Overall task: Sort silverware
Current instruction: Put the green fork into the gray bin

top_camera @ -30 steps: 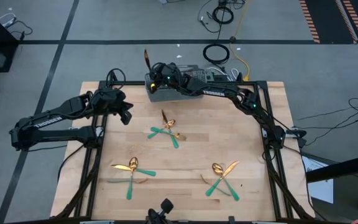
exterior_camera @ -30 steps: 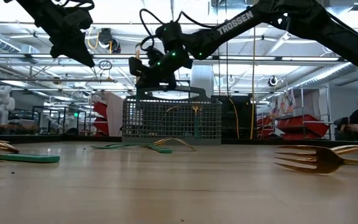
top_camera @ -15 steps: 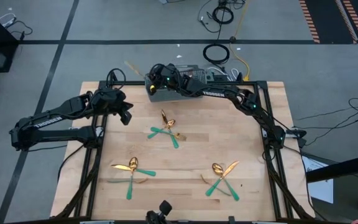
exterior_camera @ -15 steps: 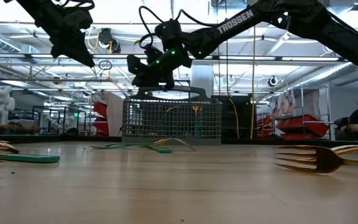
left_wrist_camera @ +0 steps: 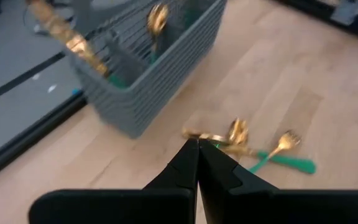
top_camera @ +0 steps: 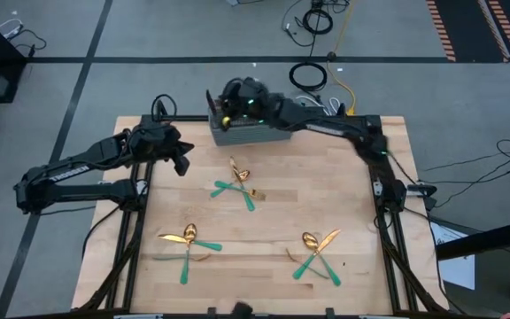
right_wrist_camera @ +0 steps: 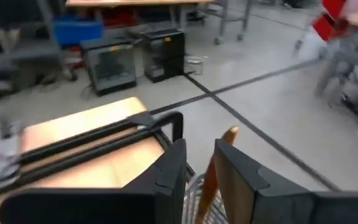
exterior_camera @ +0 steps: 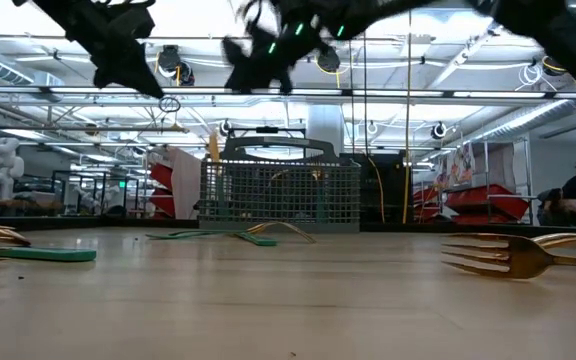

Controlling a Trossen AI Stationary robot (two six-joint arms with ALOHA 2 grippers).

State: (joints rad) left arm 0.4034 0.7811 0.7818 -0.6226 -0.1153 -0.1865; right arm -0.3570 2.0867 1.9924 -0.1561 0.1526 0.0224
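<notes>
**Drop-off at caddy, next pick pending**

Table (top_camera: 264,230): light wood, two arms at the far half. Grey wire-mesh caddy (top_camera: 242,131) sits at the far edge, centre; gold heads are seen upright inside it in the left wrist view (left_wrist_camera: 157,18).

Right gripper (top_camera: 230,99) is placed over the caddy's far-left corner, raised well above the rim in the low view (exterior_camera: 263,55). Fingers are parted a little; a gold utensil tip (right_wrist_camera: 227,134) is seen between them, but whether it is gripped or already released into the caddy cannot be told.

Left gripper (top_camera: 182,162) is parked near the table's left edge, fingers pressed together, nothing held (left_wrist_camera: 197,152).

Silverware left on the table, three crossed clusters: mid-table just in front of the caddy (top_camera: 237,184), near-left (top_camera: 187,244), near-right (top_camera: 317,252).

Judgement: step in hand is depositing one piece in the caddy. Next move calls for clearing the rim, then reaching for the mid-table cluster; pieces overlap, so one handle has to be singled out.
</notes>
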